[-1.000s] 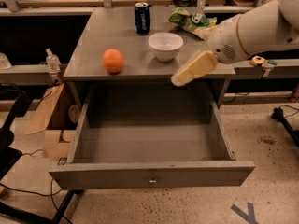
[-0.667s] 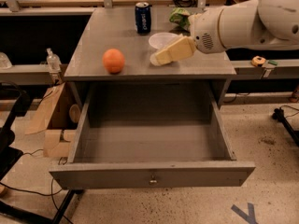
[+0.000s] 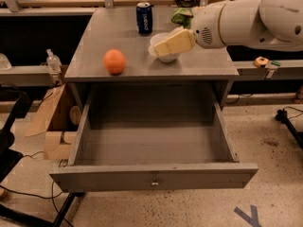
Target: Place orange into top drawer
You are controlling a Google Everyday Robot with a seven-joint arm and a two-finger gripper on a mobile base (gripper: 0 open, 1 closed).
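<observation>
Hovering over white bowl [image 3: 166, 58]: gripper [image 3: 173, 42], 3 o'clock from orange [image 3: 115, 61], poised for pickup | grip state: cannot tell | orange unheld on tabletop [image 3: 118, 32], 12 o'clock of top drawer [image 3: 118, 176], open to receive it

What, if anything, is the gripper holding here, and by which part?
Nothing that can be seen. The gripper hangs over the white bowl; the orange lies apart from it on the cabinet top, untouched.
</observation>
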